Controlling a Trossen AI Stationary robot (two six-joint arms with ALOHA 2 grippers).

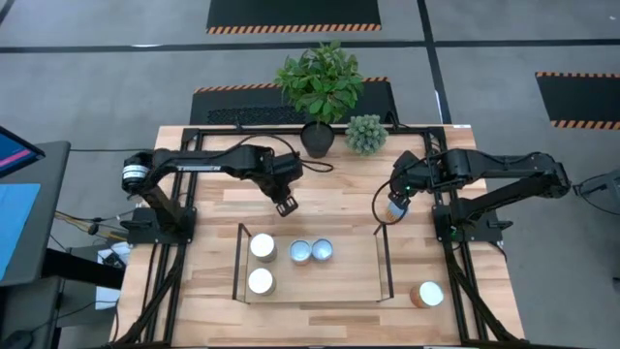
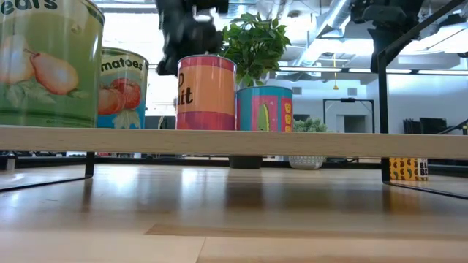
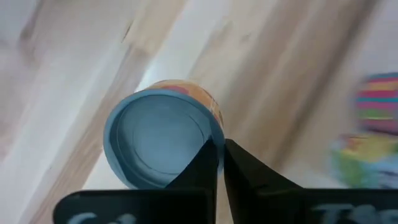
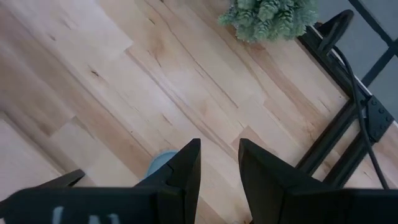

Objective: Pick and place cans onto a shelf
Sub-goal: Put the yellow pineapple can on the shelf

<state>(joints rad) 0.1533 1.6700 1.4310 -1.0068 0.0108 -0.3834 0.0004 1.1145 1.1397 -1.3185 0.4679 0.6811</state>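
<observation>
Pear can [image 2: 47, 62], cropped by the frame, looms nearest; left pincer [image 3: 221, 155] together, right pincer [image 4: 219, 163] apart.

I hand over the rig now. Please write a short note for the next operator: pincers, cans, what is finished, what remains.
Left pincer: shut, empty, over the table just behind the shelf.
Right pincer: open, at a pale-blue can behind the shelf's right end; apparently not gripped.
Done: four on the shelf, two white-topped cans and two blue-topped cans.
Left: the pale-blue can and the tan can on the table right of the shelf.
</observation>
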